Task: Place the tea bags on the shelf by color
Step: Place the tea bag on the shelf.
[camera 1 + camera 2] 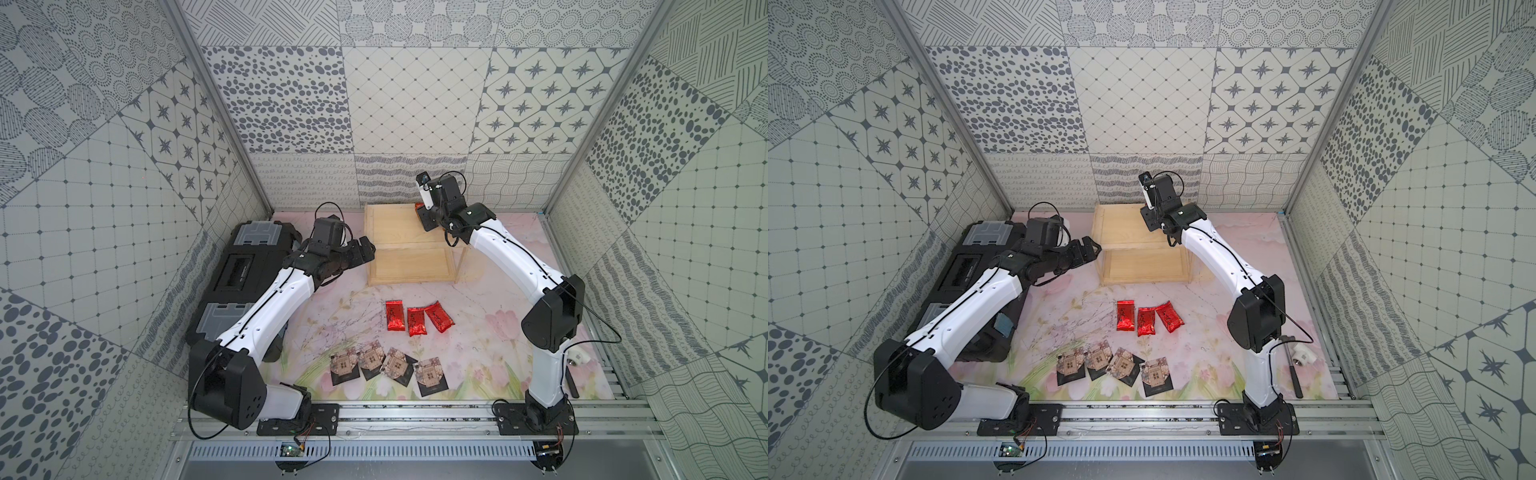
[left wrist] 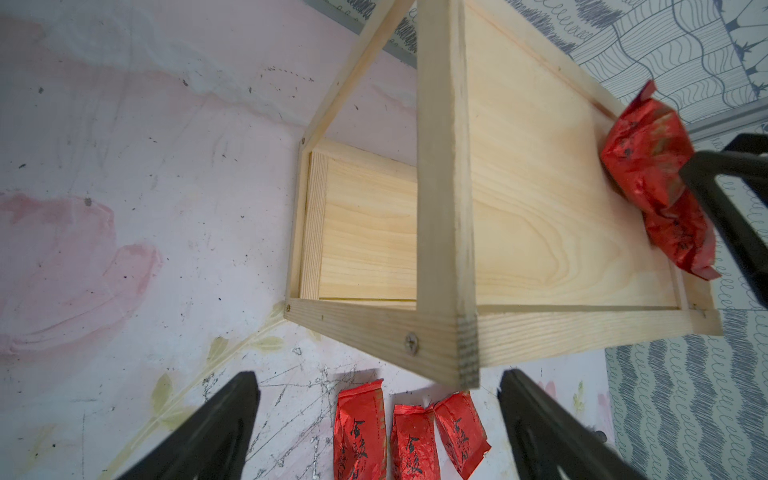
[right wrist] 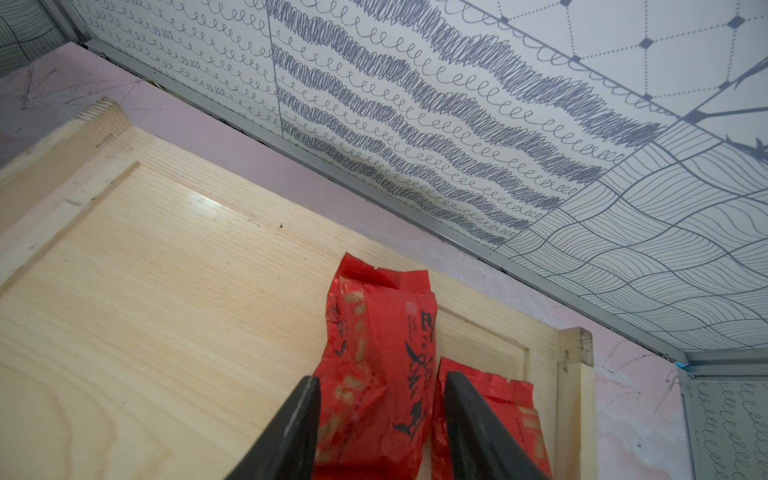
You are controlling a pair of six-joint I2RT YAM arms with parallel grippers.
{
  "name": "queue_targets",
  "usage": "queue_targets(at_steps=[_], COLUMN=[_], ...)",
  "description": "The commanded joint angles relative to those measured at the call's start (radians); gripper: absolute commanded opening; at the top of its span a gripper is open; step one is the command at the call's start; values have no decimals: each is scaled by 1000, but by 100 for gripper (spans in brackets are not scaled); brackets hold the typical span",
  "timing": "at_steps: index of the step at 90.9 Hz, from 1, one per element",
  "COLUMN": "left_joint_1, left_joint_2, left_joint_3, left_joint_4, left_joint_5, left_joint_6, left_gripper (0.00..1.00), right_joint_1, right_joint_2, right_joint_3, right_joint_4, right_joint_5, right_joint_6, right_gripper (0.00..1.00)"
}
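Right gripper (image 3: 380,376) first: its two black fingers (image 3: 291,419) stand apart, one on either side of a red sachet (image 3: 374,324), and the crinkled foil fills the gap between them. Are the pads pressing that foil or standing just clear of it? The wrist view does not settle it.

The sachet itself sits bent and partly raised on the top board of the shelf (image 1: 392,230), at the end nearest the right arm and close to the back rail. A second red sachet (image 3: 498,399) lies right beside it, closer to the shelf's end rail, and their edges meet. The right arm reaches in over that same end of the shelf, wrist tipped down onto the top board.

Over to the left gripper (image 2: 376,374): its fingers (image 2: 216,424) are spread wide with nothing held between them. It hangs just off the shelf's opposite end, beside the front corner post and above the flowered mat (image 1: 340,316).

Out in front of the shelf, three more red sachets (image 1: 417,322) lie on the mat in a tight row, dark print facing up. The two on the right-arm side touch each other. Farther out from the shelf's front edge, four black sachets (image 1: 397,365) with beige house print form a loose line, some corners overlapping.

Beyond the shelf's left end sits a big black toolbox (image 1: 245,266), partly under the left arm. In a top view, a hammer (image 1: 1296,374) lies well away from the shelf's right front corner, by the right arm's base.
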Motion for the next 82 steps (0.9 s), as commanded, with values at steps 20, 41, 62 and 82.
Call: queue_targets(at_steps=[20, 41, 62, 82], left_joint_1=[14, 14, 14, 14], left_joint_2=[0, 2, 4, 9], left_joint_3=[12, 11, -2, -12], left_joint_4=[12, 19, 25, 34], left_joint_5=[28, 41, 55, 63], left_joint_6=[25, 19, 10, 9], left_gripper=[95, 95, 95, 95], right_joint_1=[-1, -6, -41, -60], right_joint_2=[23, 75, 156, 165], right_joint_3=[86, 171, 279, 263], right_joint_4=[-36, -35, -35, -34], right_joint_5=[-25, -45, -125, -190], right_joint_6=[32, 80, 131, 162], right_gripper=[54, 55, 52, 34])
